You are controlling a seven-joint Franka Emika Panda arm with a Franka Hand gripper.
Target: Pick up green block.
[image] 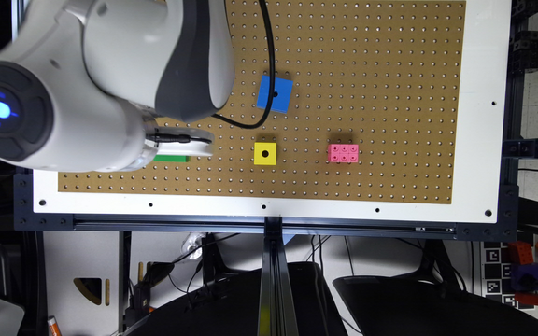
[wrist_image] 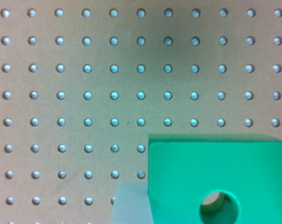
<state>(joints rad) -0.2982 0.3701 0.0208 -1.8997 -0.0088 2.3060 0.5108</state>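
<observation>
Green block (wrist_image: 215,182): lifted above the pegboard (image: 367,70), close under the wrist camera, round hole in its top. In the exterior view a thin green strip (image: 171,158) shows beneath the arm (image: 110,84), near the board's edge at the exterior view's left.
Gripper: a pale, blurred part (wrist_image: 129,205) sits just beside the block; spread or closed, cannot tell.
Yellow block (image: 265,153): toward the exterior view's right of the green one, apart.
Pink brick (image: 343,153): further right.
Blue block (image: 274,94): above the yellow, crossed by a black cable (image: 269,70).

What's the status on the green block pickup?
Pincer over the green block, open or shut unclear. Block lifted off the pegboard. Yellow block well apart, nothing in the way.
</observation>
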